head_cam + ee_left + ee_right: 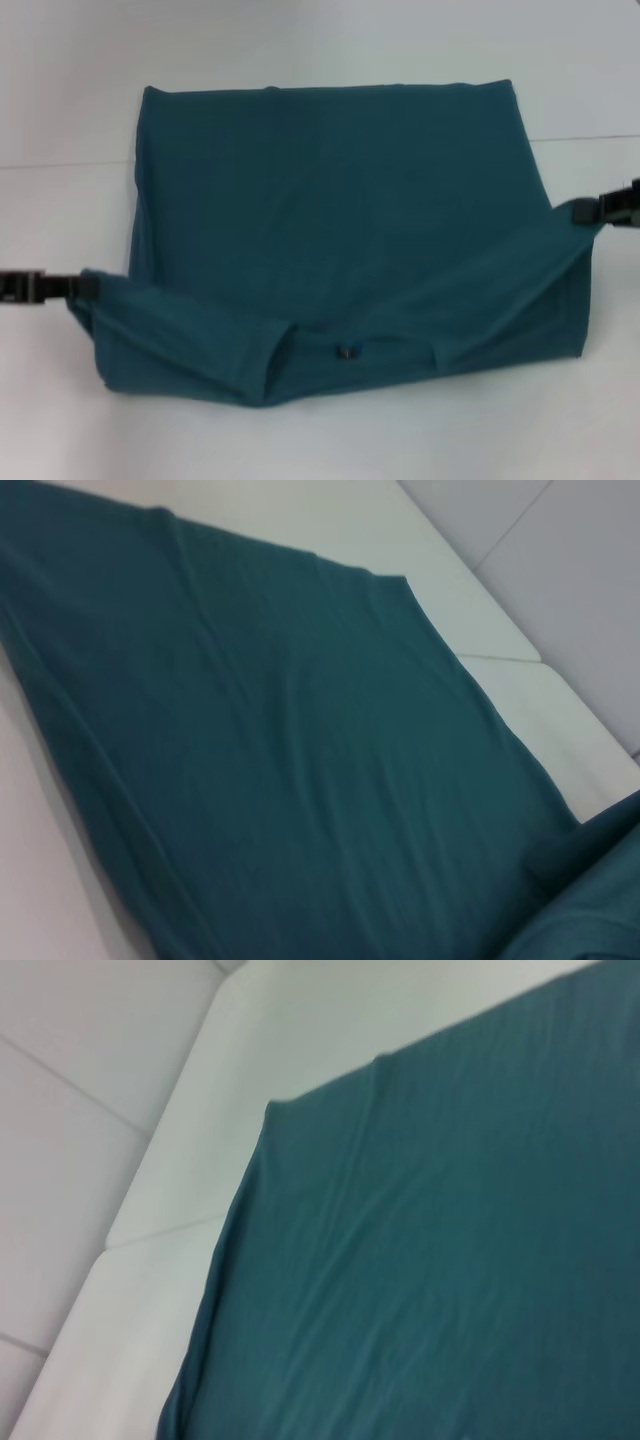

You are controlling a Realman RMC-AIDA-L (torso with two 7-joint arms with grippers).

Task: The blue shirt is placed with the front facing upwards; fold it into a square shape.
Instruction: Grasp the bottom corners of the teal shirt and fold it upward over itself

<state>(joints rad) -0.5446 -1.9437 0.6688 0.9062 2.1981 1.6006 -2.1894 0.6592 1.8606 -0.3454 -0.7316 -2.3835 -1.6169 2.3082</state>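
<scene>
Although both tools enter the head view only at its side edges, with the arms behind them cut off, each is seen closed on cloth. The left tool (85,287) reaches in level from the left and pinches the left near corner of the blue shirt (340,220). The right tool (590,210) reaches in from the right, slightly higher, and pinches the right side of the same garment, pulling that corner up into a point.

Neither wrist view shows the fingers of its own tool; each shows only a broad slope of teal cloth (300,760) (450,1240) over the pale surface.

The printed front of the shirt is not visible. A small dark mark (347,350) sits near the middle of the near fold; what it is cannot be made out. The layering of the near folds is hard to read.

The shirt lies across the middle of the white surface (60,420). Its far edge runs straight, parallel to the far edge of the surface. Its near edge is doubled over into a thick band between the two tools, sagging toward the near edge of the surface.

A faint seam line crosses the surface (590,138) on both sides of the cloth. The wrist views show the edge of the white surface (160,1210) and pale panels (590,600) beyond it.
</scene>
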